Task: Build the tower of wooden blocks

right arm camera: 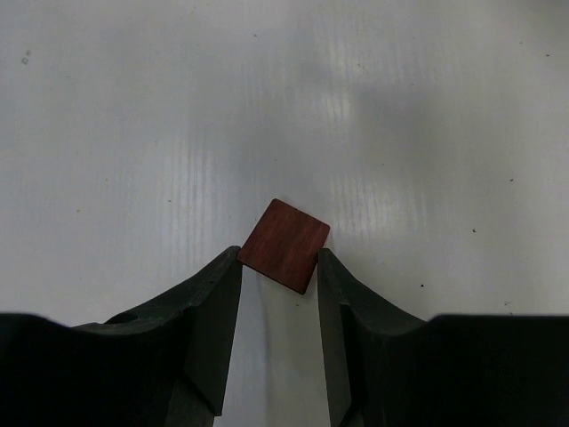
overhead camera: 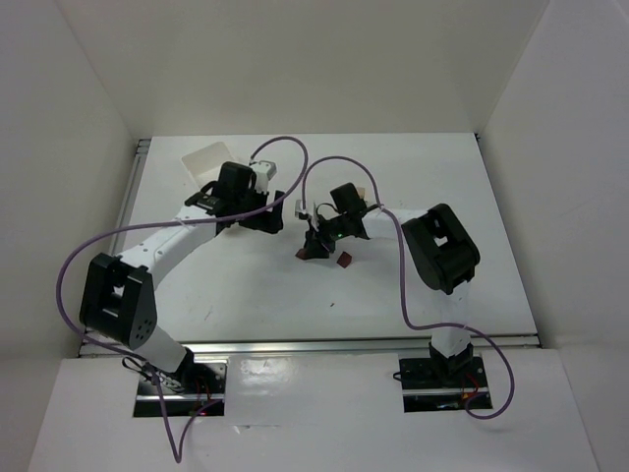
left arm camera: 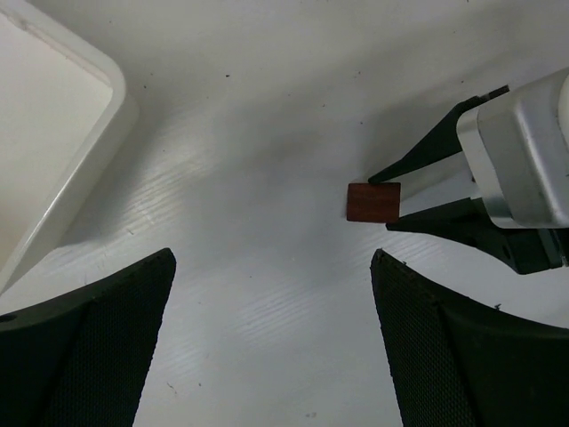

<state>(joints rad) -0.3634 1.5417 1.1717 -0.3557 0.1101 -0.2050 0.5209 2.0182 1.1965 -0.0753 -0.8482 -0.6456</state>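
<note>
Top view: your left gripper [overhead camera: 267, 218] hangs near the white tray [overhead camera: 208, 157]. Your right gripper [overhead camera: 314, 246] is low at mid-table [overhead camera: 442, 177] with a maroon block [overhead camera: 303, 255] at its tips. A second maroon block [overhead camera: 344, 261] lies just beside it.

Left wrist view: your left fingers [left arm camera: 98, 347] stand wide apart with nothing between them. The maroon block sits ahead, between the right gripper's tips.

Right wrist view: the narrowed fingertips [right arm camera: 218, 294] pinch the maroon block's near corner, and most of the block juts beyond them.
</note>
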